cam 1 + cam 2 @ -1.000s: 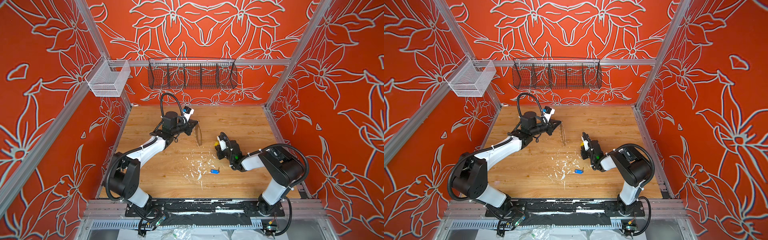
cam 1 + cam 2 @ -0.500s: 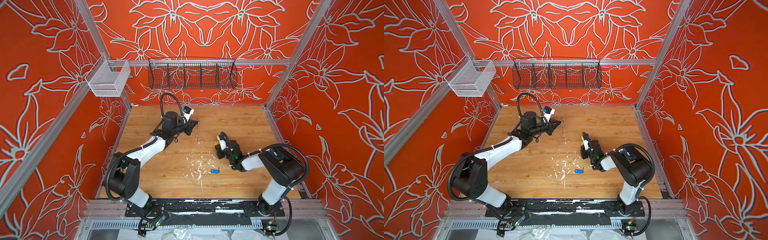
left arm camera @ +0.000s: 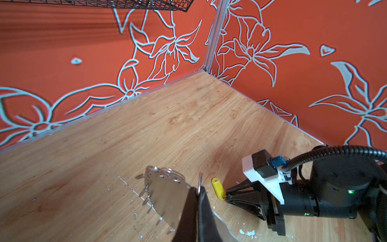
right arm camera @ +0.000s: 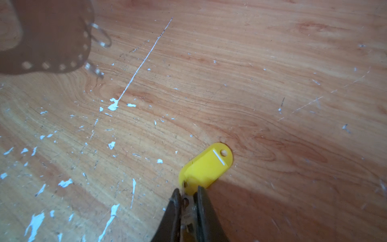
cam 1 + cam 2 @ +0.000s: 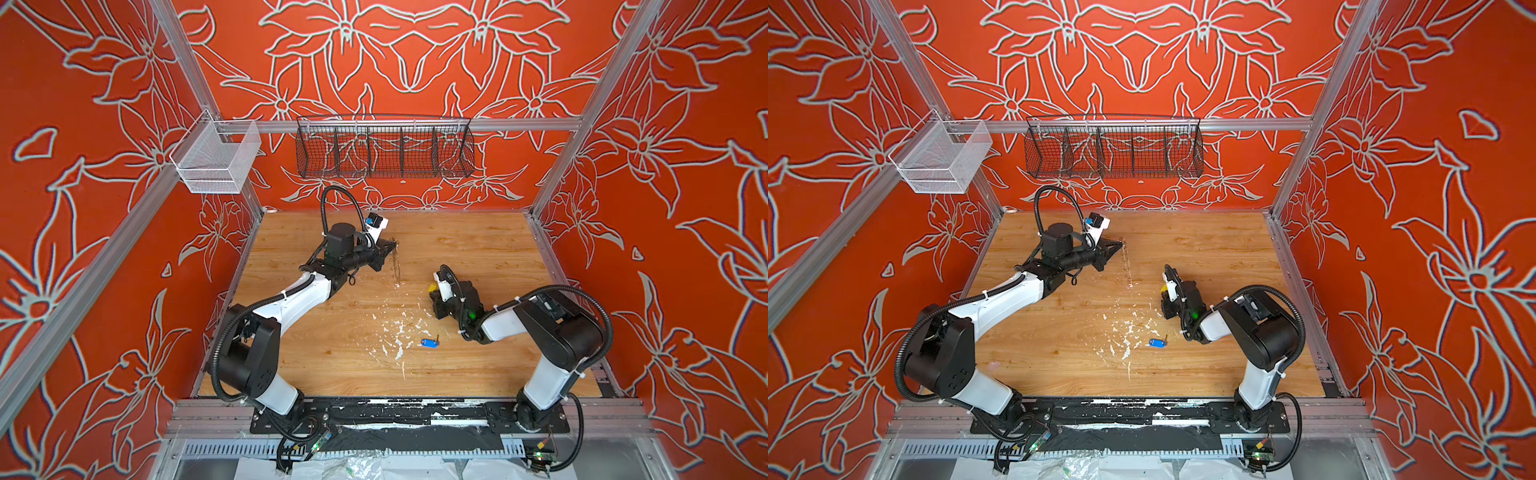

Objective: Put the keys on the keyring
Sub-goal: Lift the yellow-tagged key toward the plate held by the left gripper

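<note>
The flat grey metal keyring plate point(image 3: 165, 194) is gleaming smooth and mirror-like, and its small wire loops point(image 3: 173, 174) are glinting like bright steel. The yellow oblong plastic key tag point(image 4: 207, 165) is looking smooth and satiny, while the blue oval plastic key tag point(image 5: 429, 342) is shining glossier. The wood-grain tabletop point(image 5: 478, 249) is showing a matt, scratched finish, flecked with rough white chips point(image 5: 397, 332) toward the middle of its front edge.
</note>
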Tool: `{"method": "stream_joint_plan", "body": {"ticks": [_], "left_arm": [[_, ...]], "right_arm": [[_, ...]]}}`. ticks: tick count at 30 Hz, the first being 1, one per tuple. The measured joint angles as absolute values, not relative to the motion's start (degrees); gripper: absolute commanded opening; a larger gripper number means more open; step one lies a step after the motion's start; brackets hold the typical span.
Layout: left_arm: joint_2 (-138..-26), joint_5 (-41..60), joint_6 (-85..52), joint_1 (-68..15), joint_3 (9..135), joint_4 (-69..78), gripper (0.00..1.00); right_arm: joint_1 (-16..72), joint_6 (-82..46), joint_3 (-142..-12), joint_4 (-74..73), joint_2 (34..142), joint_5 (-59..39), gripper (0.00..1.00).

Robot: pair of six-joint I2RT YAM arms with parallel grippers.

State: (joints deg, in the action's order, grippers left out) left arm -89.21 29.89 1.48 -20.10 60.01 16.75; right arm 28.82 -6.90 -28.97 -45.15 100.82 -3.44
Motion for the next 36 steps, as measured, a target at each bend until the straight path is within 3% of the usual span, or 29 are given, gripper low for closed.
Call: {"method": "stream_joint_plan", "body": {"ticks": [8, 12, 25, 36], "left_arm": [[-89.2, 29.9, 1.5, -20.1, 60.0, 16.7, 0.0], [-89.2, 29.9, 1.5, -20.1, 60.0, 16.7, 0.0], [-89.2, 29.9, 1.6, -20.1, 60.0, 16.7, 0.0], [-89.2, 32.4, 7.6, -20.1, 59.4, 18.6, 0.0]], "right_arm": [[28.8, -7.0, -29.0, -45.7, 100.9, -3.5, 0.1], [28.8, -7.5, -28.9, -45.8, 100.9, -3.6, 0.0], [28.8, -7.5, -28.3, -45.1, 98.3, -6.5, 0.0], [28.8, -6.7, -28.1, -39.0, 85.5, -11.2, 0.0]]}}
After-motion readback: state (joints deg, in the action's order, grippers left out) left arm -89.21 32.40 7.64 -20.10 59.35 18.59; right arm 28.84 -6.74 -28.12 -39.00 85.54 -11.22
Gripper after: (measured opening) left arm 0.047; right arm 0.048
